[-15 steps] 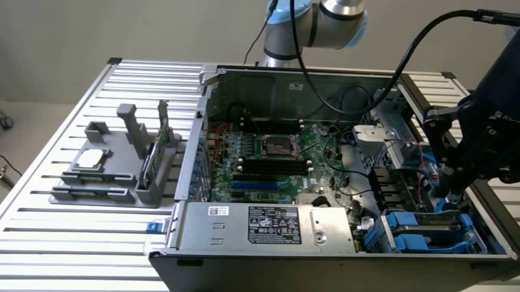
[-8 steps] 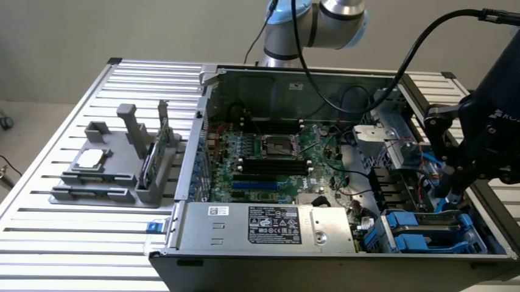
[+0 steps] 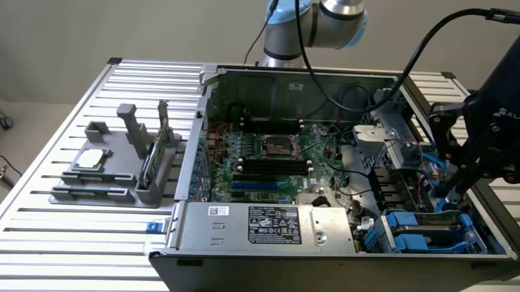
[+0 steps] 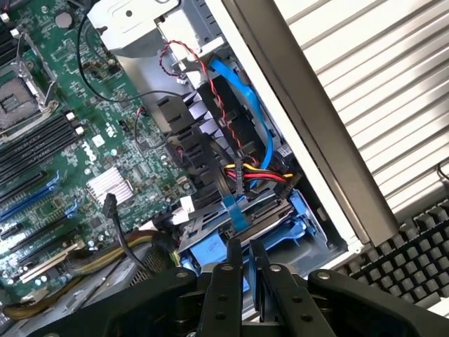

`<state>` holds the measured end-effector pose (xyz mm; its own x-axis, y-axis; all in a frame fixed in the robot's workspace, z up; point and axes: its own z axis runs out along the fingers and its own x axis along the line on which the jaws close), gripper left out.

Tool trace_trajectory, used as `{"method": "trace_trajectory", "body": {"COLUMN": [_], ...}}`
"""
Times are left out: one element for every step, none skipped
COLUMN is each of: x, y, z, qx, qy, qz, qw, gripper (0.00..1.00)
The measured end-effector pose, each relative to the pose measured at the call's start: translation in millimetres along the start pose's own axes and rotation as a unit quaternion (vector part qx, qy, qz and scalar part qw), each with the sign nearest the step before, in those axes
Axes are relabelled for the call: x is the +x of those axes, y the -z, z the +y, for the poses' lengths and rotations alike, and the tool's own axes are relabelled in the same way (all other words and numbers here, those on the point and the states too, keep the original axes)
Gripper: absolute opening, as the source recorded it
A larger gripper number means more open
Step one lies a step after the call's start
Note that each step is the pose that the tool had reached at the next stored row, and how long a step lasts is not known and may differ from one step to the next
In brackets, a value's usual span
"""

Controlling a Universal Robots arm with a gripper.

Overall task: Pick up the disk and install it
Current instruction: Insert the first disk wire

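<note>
An open computer case (image 3: 203, 121) lies on the slatted table. In its drive bay, at the corner on the exterior view's right, sits a blue plastic carrier (image 3: 430, 230) (image 4: 284, 214). Black bars and cables cross over it, and the disk's labelled face is hidden. My gripper (image 3: 451, 193) (image 4: 245, 254) hangs just above this carrier. Its two dark fingers (image 4: 228, 270) stand close together with a thin gap, and they seem to hold something thin between them. A blue flat cable (image 4: 235, 210) runs up from right in front of the fingertips.
A grey holder (image 3: 109, 182) on the exterior view's left carries a small square chip (image 3: 89, 159) and an upright green expansion card (image 3: 162, 143). The motherboard (image 3: 268, 155) and power supply (image 3: 264, 225) fill the case. A black keyboard (image 4: 414, 253) lies outside the case wall.
</note>
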<state>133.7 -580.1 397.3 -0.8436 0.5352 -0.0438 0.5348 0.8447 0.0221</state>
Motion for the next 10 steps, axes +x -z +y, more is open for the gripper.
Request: {"method": "trace_trajectory", "body": {"x": [-0.5, -1.2, -1.9, -2.6, -3.3, -4.0, -4.7, -5.4, -6.1, -6.8], "y": [-0.1, -0.1, -0.2, -0.2, -0.2, -0.3, -0.3, -0.4, -0.4, -0.5], "z": [0.6, 1.4, 2.2, 3.0, 3.8, 4.6, 5.5, 6.2, 7.1, 7.9], "qx": [0.0, 0.0002, 0.0002, 0.0003, 0.0004, 0.0004, 0.0005, 0.0005, 0.0006, 0.0007], "qy": [-0.002, -0.003, -0.005, -0.006, -0.008, -0.009, -0.01, -0.012, -0.013, -0.015], "qz": [0.0, -0.0001, -0.0001, -0.0001, -0.0002, -0.0002, -0.0002, -0.0003, -0.0003, -0.0003], "qw": [1.0, 1.0, 1.0, 1.0, 1.0, 1.0, 0.9999, 0.9999, 0.9999, 0.9999], "gripper": [0.19, 0.19, 0.19, 0.19, 0.19, 0.19, 0.19, 0.19, 0.19, 0.19]}}
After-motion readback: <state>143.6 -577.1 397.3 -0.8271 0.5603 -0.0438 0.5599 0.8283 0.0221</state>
